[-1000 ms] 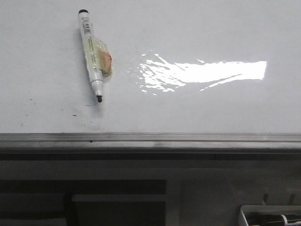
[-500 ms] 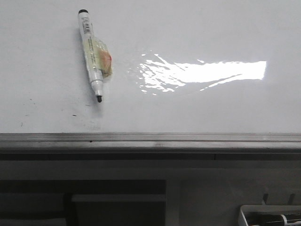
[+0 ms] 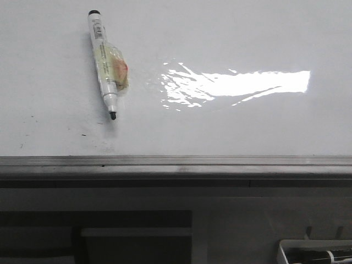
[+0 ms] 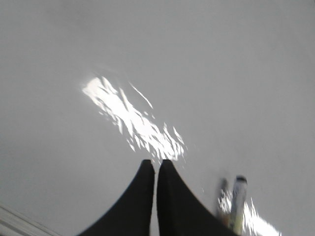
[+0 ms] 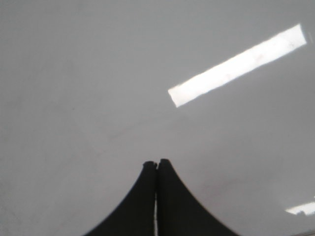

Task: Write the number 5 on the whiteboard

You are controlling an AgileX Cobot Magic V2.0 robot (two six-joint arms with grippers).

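Observation:
The whiteboard (image 3: 231, 33) is a glossy white board that fills the upper front view, and no number 5 shows on it. An uncapped white marker (image 3: 104, 60) wrapped in yellowish tape lies flat at the board's left, its black tip toward the near rail. Neither gripper appears in the front view. My left gripper (image 4: 156, 163) hangs shut and empty above the whiteboard (image 4: 221, 59), with the marker (image 4: 237, 204) blurred off to one side and apart from it. Over bare whiteboard (image 5: 74, 73), my right gripper (image 5: 157, 163) is shut with nothing in it.
A grey aluminium rail (image 3: 176, 161) edges the board on the near side. A bright glare patch (image 3: 236, 85) lies right of the marker. A few small dark specks (image 3: 82, 135) mark the board's lower left. A white tray corner (image 3: 313, 253) shows below the rail at right.
The whole front view has shifted a few pixels to the left. The marker lies on the board as before.

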